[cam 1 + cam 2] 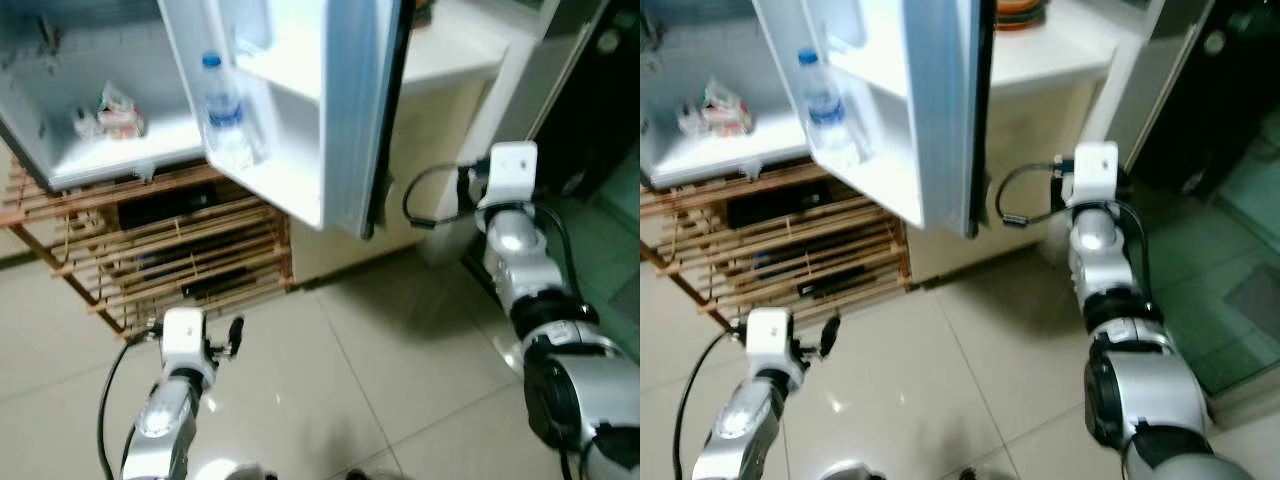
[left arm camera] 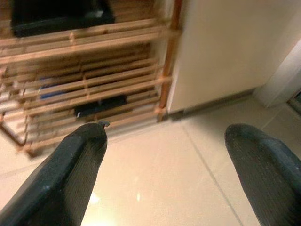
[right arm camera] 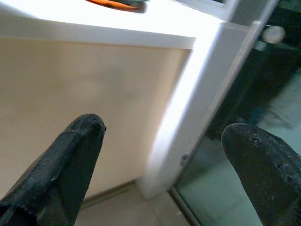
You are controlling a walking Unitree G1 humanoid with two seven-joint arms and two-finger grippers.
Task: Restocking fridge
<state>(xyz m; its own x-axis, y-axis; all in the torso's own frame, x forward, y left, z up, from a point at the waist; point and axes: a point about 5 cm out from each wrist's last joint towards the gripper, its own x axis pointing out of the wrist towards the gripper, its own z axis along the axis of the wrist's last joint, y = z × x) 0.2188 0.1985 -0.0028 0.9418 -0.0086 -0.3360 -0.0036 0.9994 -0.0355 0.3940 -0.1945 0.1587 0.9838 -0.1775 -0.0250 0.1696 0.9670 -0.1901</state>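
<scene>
— Where's the fridge?
— I see it up ahead, door (image 1: 330, 110) swung open, 1 bottle (image 1: 225, 105) upright in the door shelf. A packet (image 1: 118, 110) lies inside the fridge (image 1: 90, 150), which sits on a wooden rack (image 1: 180, 250).
— Your grippers?
— Left gripper (image 2: 164, 155) hangs low over the floor (image 1: 350, 370) near the rack, fingers apart, empty. Right gripper (image 3: 160, 150) is raised beside the table (image 1: 1060, 60), facing its beige side, fingers apart, holding nothing.
</scene>
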